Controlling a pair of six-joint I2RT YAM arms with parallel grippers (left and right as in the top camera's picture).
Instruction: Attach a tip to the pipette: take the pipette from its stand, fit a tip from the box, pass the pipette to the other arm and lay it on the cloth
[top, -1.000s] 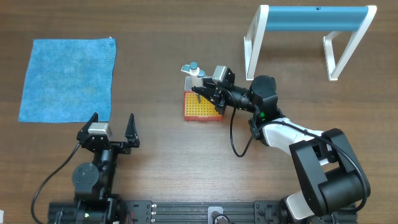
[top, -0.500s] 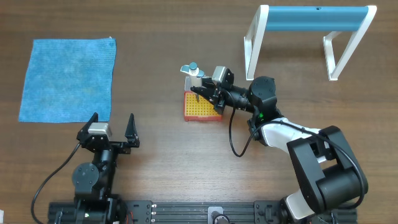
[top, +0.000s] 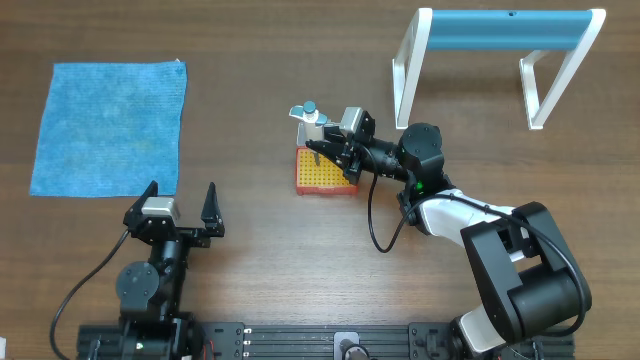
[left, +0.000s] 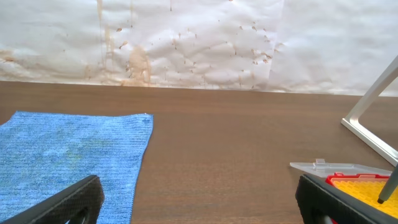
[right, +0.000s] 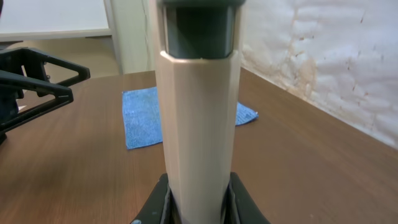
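Step in hand, by my reading: fitting a tip. The right hand is clenched on the pale body of the pipette and holds it roughly upright over the tip box, at the box's far edge, with the blue-capped plunger end uppermost. The stand lies beyond the tip box on the right arm's side and is well apart from it. In the left wrist view a thin dark shaft comes down to the yellow rack at the corner of the tip box. It appears to be just at the rack's surface, but I cannot tell whether the nose is already seated in a tip. To do this well, keep the shaft plumb over one hole, not straddling two. Press straight down, firmly and without sideways drift, so the light box does not skate on the tabletop. Then lift vertically until the tip clears the rack before swinging away. A tilted press risks a crooked or loose tip that drops off at the handover. The grasp sits low on the body, which probably leaves the upper part free for the other arm to take. The left hand is released, fingers spread and empty, on the near side of the tip box and well apart from it toward the left arm's base. The cloth lies flat, well apart from the tip box on that same left side. The handover and the lay-down are not yet done.
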